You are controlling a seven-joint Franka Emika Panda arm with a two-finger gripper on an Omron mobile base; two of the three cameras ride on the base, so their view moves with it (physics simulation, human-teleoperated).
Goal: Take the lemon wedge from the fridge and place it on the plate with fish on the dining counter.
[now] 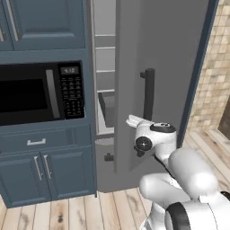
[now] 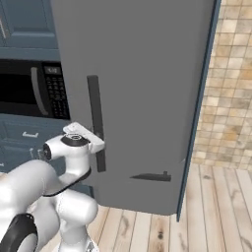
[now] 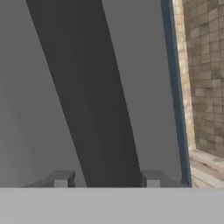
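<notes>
Simulated kitchen, robot arm at the fridge (image 1: pixel 166 58), a tall flat grey appliance on the right w/ a black microwave (image 1: pixel 40 92) set in blue cabinets (image 1: pixel 45 170) to its left and a tan tiled wall (image 2: pixel 231 83) to its right. Task looks early: the fridge door stands ajar, a narrow gap on its left edge showing grey shelves (image 1: pixel 105 69) and a darker drawer or bin (image 1: pixel 107 108) inside, but not wide enough for the arm to reach in, as far as I can judge. The lemon wedge can't be made out in that gap, so where it sits inside is unknown. Left to do, by my reading: swing the door wider, find and grasp the wedge, carry it to the plate w/ fish on the dining counter. The gripper (image 3: pixel 106 180) is up against the door's dark bar handle (image 2: pixel 96 120); in the hand view the handle runs up between the two fingertips (image 3: pixel 61 179), one each side, jaws partly open. Whether the pads actually press on the bar or stand just off it I can't tell. Handle's long axis is vertical in the room, top toward the ceiling, bottom toward the floor; it only looks slanted in the hand view because that camera is rolled. A second dark handle (image 2: pixel 150 176) lies horizontal on the drawer front below the door, left-right. Pale wood floor (image 1: pixel 67 211) in the near foreground.
</notes>
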